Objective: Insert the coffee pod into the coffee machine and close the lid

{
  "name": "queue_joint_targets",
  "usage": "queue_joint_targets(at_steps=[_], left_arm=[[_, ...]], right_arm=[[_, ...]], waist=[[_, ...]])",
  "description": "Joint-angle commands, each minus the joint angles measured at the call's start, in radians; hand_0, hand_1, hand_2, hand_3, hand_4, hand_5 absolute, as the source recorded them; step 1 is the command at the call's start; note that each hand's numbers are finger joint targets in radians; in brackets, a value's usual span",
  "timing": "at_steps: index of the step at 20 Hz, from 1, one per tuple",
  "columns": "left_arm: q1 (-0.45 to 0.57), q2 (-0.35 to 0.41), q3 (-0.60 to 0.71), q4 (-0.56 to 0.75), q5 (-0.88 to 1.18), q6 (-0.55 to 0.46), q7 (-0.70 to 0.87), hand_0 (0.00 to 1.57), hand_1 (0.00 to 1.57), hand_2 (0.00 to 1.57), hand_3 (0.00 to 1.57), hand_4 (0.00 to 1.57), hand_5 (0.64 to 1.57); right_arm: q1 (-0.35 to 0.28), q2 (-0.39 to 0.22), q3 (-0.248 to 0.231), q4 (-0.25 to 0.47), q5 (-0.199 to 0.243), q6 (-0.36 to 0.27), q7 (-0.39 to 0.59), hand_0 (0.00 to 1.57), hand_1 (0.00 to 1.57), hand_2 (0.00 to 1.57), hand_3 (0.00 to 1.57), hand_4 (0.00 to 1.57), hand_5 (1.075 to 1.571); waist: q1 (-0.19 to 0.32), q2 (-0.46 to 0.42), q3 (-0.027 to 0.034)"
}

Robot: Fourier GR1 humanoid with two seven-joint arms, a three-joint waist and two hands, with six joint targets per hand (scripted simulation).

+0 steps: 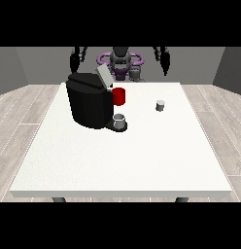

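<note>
No writing can be read on the coffee machine (91,103), lid (104,76) raised; the coffee pod (160,105) sits right. The finger positions of the hand at the view's left (75,61) and the hand at the view's right (165,62) cannot be told.

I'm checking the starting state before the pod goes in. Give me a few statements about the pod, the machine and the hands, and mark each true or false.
1. The coffee pod stands on the table, apart from the coffee machine. True.
2. The machine's lid is shut. False: it is tilted up, open.
3. A cup sits at the machine's base. True.
4. The hand at the view's right holds the pod. False: it hangs raised near the robot, away from the pod.
</note>
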Motion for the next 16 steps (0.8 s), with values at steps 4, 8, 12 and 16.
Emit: queue_joint_targets(at_steps=[4,8,12,16], left_arm=[[0.027,0.082,0.067,0.023,0.091,-0.151,-0.128,0.00,0.00,0.00,0.00,0.24,1.571],[0.026,0.107,0.051,0.038,0.013,-0.128,-0.162,0.00,0.00,0.00,0.00,0.26,1.571],[-0.017,0.189,0.082,0.060,-0.027,-0.160,-0.168,0.00,0.00,0.00,0.00,0.00,1.571],[-0.107,0.206,0.105,0.195,-0.089,-0.119,-0.175,0.00,0.00,0.00,0.00,0.00,1.571]], right_arm=[[-0.010,-0.004,-0.015,0.040,-0.024,0.034,0.008,0.00,0.00,0.00,0.00,0.13,1.571],[0.016,0.080,-0.047,0.011,-0.001,-0.094,-0.102,0.00,0.00,0.00,0.00,0.11,1.571],[0.037,0.085,-0.042,0.039,0.006,-0.090,-0.179,0.00,0.00,0.00,0.00,0.14,1.571],[-0.044,0.093,-0.007,-0.008,-0.004,-0.117,-0.130,0.00,0.00,0.00,0.00,0.17,1.571]], waist=[[0.008,-0.010,-0.0080],[-0.044,-0.023,-0.0076],[-0.051,0.001,-0.0075],[-0.092,0.058,-0.0078]])
